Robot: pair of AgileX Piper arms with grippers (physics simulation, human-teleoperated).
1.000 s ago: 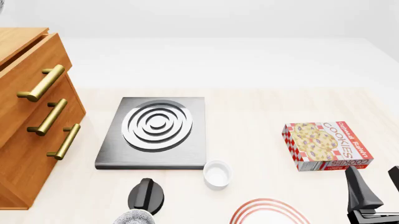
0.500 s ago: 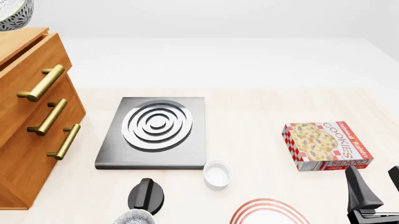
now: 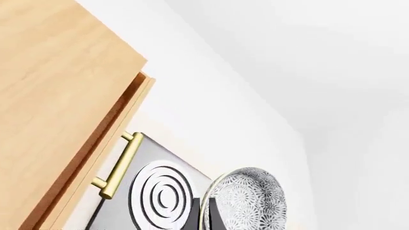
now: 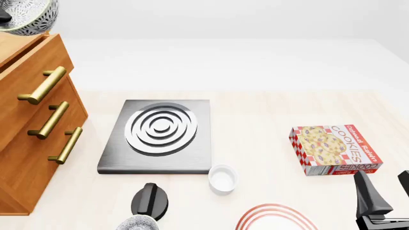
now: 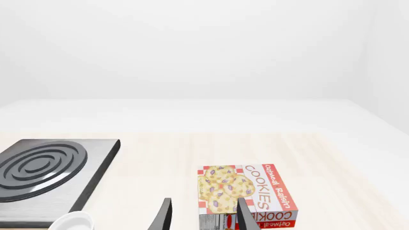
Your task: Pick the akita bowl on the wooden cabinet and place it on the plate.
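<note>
akita bowl (image 3: 246, 201) in left claw (image 3: 206, 215) — lifted above wooden cabinet (image 4: 28, 120)

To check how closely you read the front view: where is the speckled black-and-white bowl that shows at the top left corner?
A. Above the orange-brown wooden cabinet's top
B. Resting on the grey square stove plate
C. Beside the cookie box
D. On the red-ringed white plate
A: in the front view the speckled black-and-white bowl sits at the top left corner, above the orange-brown wooden cabinet, far from the other three.
</note>
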